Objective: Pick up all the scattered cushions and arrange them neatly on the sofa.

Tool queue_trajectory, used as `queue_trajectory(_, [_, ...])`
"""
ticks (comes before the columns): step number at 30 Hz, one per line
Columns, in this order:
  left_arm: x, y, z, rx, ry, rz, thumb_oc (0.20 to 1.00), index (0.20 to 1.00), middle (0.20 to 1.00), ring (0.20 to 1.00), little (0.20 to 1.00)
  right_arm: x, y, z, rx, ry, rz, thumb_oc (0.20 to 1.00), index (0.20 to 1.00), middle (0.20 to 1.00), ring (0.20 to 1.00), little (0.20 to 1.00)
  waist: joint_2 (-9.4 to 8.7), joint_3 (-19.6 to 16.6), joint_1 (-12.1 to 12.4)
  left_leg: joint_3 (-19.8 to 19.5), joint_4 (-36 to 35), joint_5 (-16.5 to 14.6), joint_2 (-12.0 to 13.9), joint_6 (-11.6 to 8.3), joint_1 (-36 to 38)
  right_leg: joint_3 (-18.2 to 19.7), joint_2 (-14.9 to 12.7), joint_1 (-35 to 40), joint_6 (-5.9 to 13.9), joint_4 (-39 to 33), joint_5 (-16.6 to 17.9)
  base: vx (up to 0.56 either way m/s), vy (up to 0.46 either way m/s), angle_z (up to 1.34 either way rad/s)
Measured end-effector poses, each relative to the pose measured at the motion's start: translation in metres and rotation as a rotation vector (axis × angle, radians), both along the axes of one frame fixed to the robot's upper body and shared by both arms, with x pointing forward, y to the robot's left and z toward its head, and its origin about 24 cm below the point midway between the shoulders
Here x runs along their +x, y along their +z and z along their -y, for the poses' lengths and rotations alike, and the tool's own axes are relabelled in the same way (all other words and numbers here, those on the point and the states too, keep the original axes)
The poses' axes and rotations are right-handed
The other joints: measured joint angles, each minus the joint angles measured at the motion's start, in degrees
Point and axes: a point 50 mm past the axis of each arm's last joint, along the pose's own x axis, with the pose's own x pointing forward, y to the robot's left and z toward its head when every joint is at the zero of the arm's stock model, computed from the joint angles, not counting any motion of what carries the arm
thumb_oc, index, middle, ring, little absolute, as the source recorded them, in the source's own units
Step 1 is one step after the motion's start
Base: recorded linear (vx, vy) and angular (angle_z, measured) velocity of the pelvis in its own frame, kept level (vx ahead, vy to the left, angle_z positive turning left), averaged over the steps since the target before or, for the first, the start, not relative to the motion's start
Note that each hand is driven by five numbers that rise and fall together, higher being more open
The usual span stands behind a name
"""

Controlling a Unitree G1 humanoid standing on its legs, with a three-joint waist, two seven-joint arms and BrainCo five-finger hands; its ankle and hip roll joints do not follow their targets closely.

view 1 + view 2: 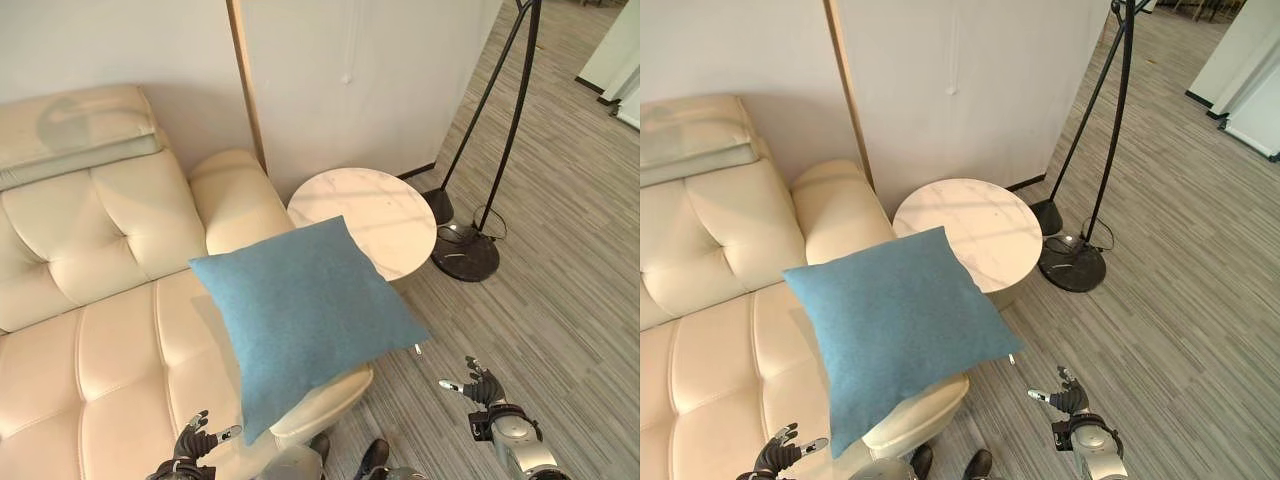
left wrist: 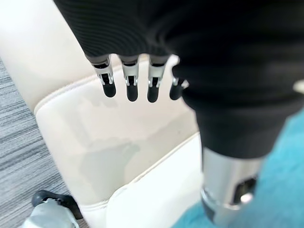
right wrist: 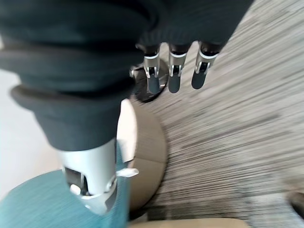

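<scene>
My left hand (image 1: 196, 440) and right hand (image 1: 484, 389) hung spread and empty. The cushion (image 1: 305, 310) lay askew on the sofa (image 1: 110, 340), one corner overhanging the armrest's outer side; I judged a nudge could tip it off.

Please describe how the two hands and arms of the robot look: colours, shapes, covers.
The left hand and the right hand look alike: slim silver fingers ending in dark rounded tips, and a black ribbed cover over the back of the hand and the wrist. The thumb is a thicker silver-grey cylinder set apart from the fingers. In the eye views the right forearm is rounded and silver-grey.
</scene>
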Motion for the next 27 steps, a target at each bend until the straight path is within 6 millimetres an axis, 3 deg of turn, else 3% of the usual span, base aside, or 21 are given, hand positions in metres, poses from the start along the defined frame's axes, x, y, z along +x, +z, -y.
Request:
queue_trajectory(1, [0.001,0.003,-0.003,0.009,-0.008,0.014,1.000,1.000,1.000,1.000,1.000,0.001,0.001,-0.003,0.006,0.006,0.007,1.000,1.000,1.000,1.000,1.000,-0.16,-0.3,-0.4,-0.3,-0.8,1.1,-0.1,-0.40,0.3,1.7,-0.4,-0.5,0.69,-2.1,-0.1,0.23,-0.122,1.21])
queue_trajectory(2, [0.018,0.003,0.007,-0.008,-0.006,0.047,1.000,1.000,1.000,1.000,1.000,-0.001,0.006,0.004,-0.006,-0.008,0.035,1.000,1.000,1.000,1.000,1.000,2.39,0.3,-1.5,-6.4,1.7,0.1,0.2,-1.51,-1.2,6.3,3.8,-3.2,2.16,-0.9,-1.7,0.32,-0.204,1.43])
queue_trajectory(3, [0.026,0.004,0.013,-0.013,-0.035,0.061,1.000,1.000,1.000,1.000,1.000,-0.003,0.007,0.007,-0.009,-0.026,0.043,1.000,1.000,1.000,1.000,1.000,3.71,0.0,-3.3,-10.2,1.7,0.7,0.8,-2.27,-1.7,8.9,6.5,-3.1,2.43,-4.4,-1.6,0.10,-0.082,2.07])
queue_trajectory(4, [0.037,0.007,0.020,-0.021,-0.078,0.088,1.000,1.000,1.000,1.000,1.000,-0.008,0.005,0.008,-0.013,-0.037,0.030,1.000,1.000,1.000,1.000,1.000,4.02,0.0,-5.6,-13.0,-1.1,1.6,0.5,-4.24,-1.6,8.2,7.7,-2.9,2.97,-8.4,-0.7,0.16,-0.215,1.83])
queue_trajectory(5, [0.045,0.011,0.021,-0.021,-0.087,0.116,1.000,1.000,1.000,1.000,1.000,-0.013,0.000,0.007,-0.009,-0.043,0.001,1.000,1.000,1.000,1.000,1.000,2.59,0.3,-4.8,-13.4,-4.0,1.8,0.4,-4.39,0.0,7.0,6.3,-3.3,2.81,-10.0,0.9,0.10,-0.179,1.61])
queue_trajectory(6, [0.043,0.010,0.022,-0.026,-0.077,0.117,1.000,1.000,1.000,1.000,1.000,-0.014,-0.001,0.006,-0.006,-0.045,-0.002,1.000,1.000,1.000,1.000,1.000,0.72,-0.1,-4.8,-11.3,-6.0,1.8,-0.2,-4.18,0.6,4.7,4.2,-1.6,-0.79,-12.7,4.4,0.15,-0.239,1.14])
queue_trajectory(7, [0.040,0.006,0.028,-0.043,-0.064,0.108,1.000,1.000,1.000,1.000,1.000,-0.011,0.001,0.010,-0.018,-0.050,0.001,1.000,1.000,1.000,1.000,1.000,0.60,-0.6,-4.8,-9.8,-7.2,2.1,0.9,-3.83,1.5,2.8,3.7,-0.9,-1.27,-12.4,7.2,0.09,-0.134,1.15])
queue_trajectory(10, [0.036,0.008,0.026,-0.037,-0.059,0.115,1.000,1.000,1.000,1.000,1.000,0.016,0.020,0.013,-0.041,-0.027,0.088,1.000,1.000,1.000,1.000,1.000,1.10,-0.7,-2.8,-5.4,-5.7,1.2,4.4,-6.59,0.5,1.6,6.1,0.4,-1.71,-15.6,7.2,0.02,-0.116,0.48])
queue_trajectory(12, [0.034,0.008,0.025,-0.035,-0.060,0.113,1.000,1.000,1.000,1.000,1.000,0.030,0.032,0.017,-0.061,-0.021,0.135,1.000,1.000,1.000,1.000,1.000,0.48,-0.2,-2.3,-4.5,-2.9,1.9,4.4,-7.40,-0.6,0.6,6.4,0.9,-3.26,-15.9,7.9,0.05,-0.083,0.45])
queue_trajectory(13, [0.038,0.011,0.026,-0.039,-0.064,0.133,1.000,1.000,1.000,1.000,1.000,0.037,0.039,0.022,-0.068,-0.037,0.163,1.000,1.000,1.000,1.000,1.000,0.08,0.3,-2.2,-3.3,-1.0,2.3,4.0,-7.96,-1.8,-2.2,6.2,2.9,-3.58,-17.8,8.0,0.12,-0.073,1.20])
queue_trajectory(15, [0.050,0.019,0.030,-0.053,-0.076,0.190,1.000,1.000,1.000,1.000,1.000,0.037,0.039,0.024,-0.072,-0.050,0.165,1.000,1.000,1.000,1.000,1.000,-0.76,0.9,-3.3,4.6,-1.3,2.5,4.8,-8.19,-1.8,-6.8,6.1,6.5,-4.04,-21.4,8.3,0.08,-0.024,1.17])
queue_trajectory(16, [0.054,0.022,0.033,-0.057,-0.089,0.211,1.000,1.000,1.000,1.000,1.000,0.037,0.040,0.024,-0.062,-0.057,0.169,1.000,1.000,1.000,1.000,1.000,-0.72,0.9,-3.7,7.6,-1.8,2.5,5.2,-8.17,-1.9,-7.8,6.1,6.8,-4.14,-21.9,8.2,0.03,0.003,0.56])
queue_trajectory(19, [0.063,0.026,0.039,-0.074,-0.114,0.239,1.000,1.000,1.000,1.000,1.000,0.043,0.041,0.019,-0.024,-0.070,0.183,1.000,1.000,1.000,1.000,1.000,0.27,1.1,-3.8,10.3,-4.7,3.3,5.6,-7.86,-0.5,-8.0,6.5,6.6,-4.46,-22.3,8.5,0.06,0.008,0.10])
queue_trajectory(23, [0.101,0.044,0.053,-0.071,-0.196,0.326,1.000,1.000,1.000,1.000,1.000,0.043,0.025,0.000,0.043,-0.072,0.124,1.000,1.000,1.000,1.000,1.000,0.21,1.4,-4.5,10.2,-8.5,3.6,5.7,-6.49,-0.3,-8.2,6.6,4.5,-4.13,-22.0,9.0,-0.05,0.038,0.00])
queue_trajectory(27, [0.147,0.073,0.076,-0.046,-0.314,0.441,1.000,1.000,1.000,1.000,1.000,0.072,0.036,-0.036,0.131,-0.016,0.172,1.000,1.000,1.000,1.000,1.000,-0.09,2.3,-5.5,11.3,-7.8,4.7,4.5,-5.60,-6.3,-7.2,4.9,-2.4,-4.01,-19.5,10.0,-0.08,0.041,-0.09])
